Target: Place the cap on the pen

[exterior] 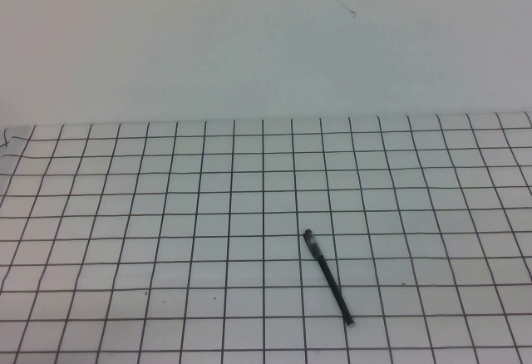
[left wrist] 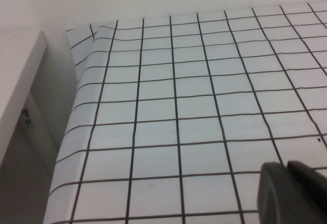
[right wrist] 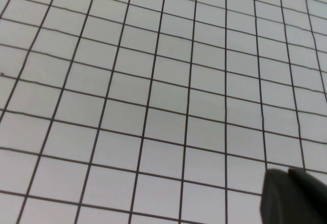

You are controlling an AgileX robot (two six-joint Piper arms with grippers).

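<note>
One thin black stick pen lies on the white gridded tabletop, away from both grippers; left gripper and right gripper hover over bare grid, both closed and empty.

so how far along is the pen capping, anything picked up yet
Nothing is picked up. The pen lies alone on the gridded table, right of centre near the front edge; I cannot tell whether its cap is on. Neither arm shows in the high view. Only a dark corner of the left gripper and the right gripper shows in their wrist views, both over bare grid. If it is uncapped, everything remains.
</note>
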